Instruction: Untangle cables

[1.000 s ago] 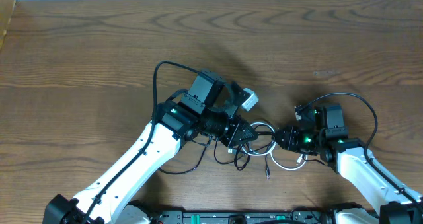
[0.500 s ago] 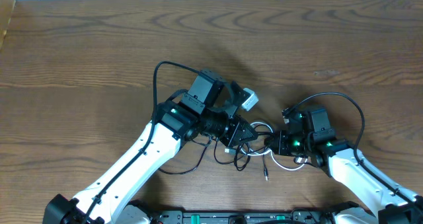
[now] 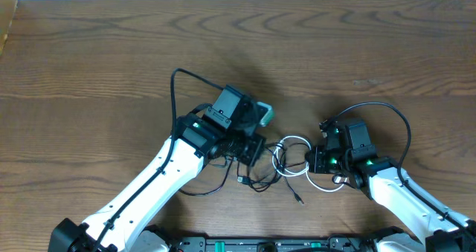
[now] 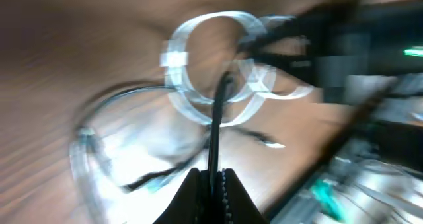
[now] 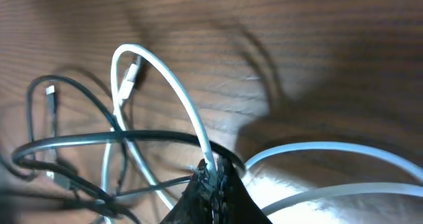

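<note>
A tangle of thin cords lies near the table's front between my two arms. The white cable loops there, and black cables cross it. My left gripper is shut on a black cable, which runs up from its fingertips; that view is blurred. My right gripper is shut on the white cable, pinched at its fingertips. A dark cable crosses under the white loop. A small plug end lies loose in front.
The brown wooden table stretches to the back and sides. Thicker black arm cables arch over my left arm and right arm. The table top runs on below the tangle to the arms' bases.
My left gripper has pulled back to the left with the black cable, spreading the tangle. My right gripper first moved left toward the tangle and now holds still on the white cable.
</note>
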`<state>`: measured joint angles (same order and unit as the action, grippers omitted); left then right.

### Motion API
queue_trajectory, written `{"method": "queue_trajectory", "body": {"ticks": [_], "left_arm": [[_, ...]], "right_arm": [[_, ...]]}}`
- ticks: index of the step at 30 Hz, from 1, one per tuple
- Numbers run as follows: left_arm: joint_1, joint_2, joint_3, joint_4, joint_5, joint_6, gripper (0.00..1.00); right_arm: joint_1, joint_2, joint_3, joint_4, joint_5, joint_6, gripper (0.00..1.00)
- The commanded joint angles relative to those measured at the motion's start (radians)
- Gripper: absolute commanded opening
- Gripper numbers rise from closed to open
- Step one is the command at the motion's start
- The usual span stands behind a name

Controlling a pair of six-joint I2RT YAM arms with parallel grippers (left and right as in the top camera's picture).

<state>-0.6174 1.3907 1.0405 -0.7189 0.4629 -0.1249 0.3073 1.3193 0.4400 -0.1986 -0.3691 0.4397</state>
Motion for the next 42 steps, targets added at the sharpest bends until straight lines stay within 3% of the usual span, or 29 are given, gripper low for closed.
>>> {"method": "queue_trajectory", "body": {"ticks": [1,4,7,18,24,30,37,42], "left_arm": [[0.001,-0.006,0.005,-0.037,-0.272,-0.023,0.08],[0.001,-0.006,0.005,-0.047,-0.289,-0.023,0.07],[0.001,-0.006,0.005,-0.047,-0.294,-0.023,0.07],[0.001,-0.006,0.005,-0.08,-0.364,-0.023,0.07],[0.001,-0.006,0.005,-0.082,-0.363,-0.028,0.08],[0.001,-0.006,0.005,-0.081,-0.363,-0.041,0.08],[0.001,-0.006,0.005,-0.081,-0.362,-0.057,0.07],[0.001,-0.006,0.005,-0.081,-0.362,-0.072,0.07]], "right_arm": [[0.011,0.003,-0.007,-0.03,0.155,-0.037,0.01],[0.011,0.003,-0.007,-0.116,0.378,-0.026,0.01],[0.009,0.003,-0.007,-0.185,0.547,0.081,0.01],[-0.088,0.003,-0.005,-0.228,0.838,0.098,0.01],[-0.27,0.003,-0.002,-0.143,0.786,0.062,0.01],[-0.329,0.0,0.011,-0.067,0.523,-0.105,0.01],[-0.329,-0.132,0.185,-0.13,0.526,-0.104,0.01],[-0.33,-0.243,0.334,-0.101,0.665,-0.132,0.01]]}}
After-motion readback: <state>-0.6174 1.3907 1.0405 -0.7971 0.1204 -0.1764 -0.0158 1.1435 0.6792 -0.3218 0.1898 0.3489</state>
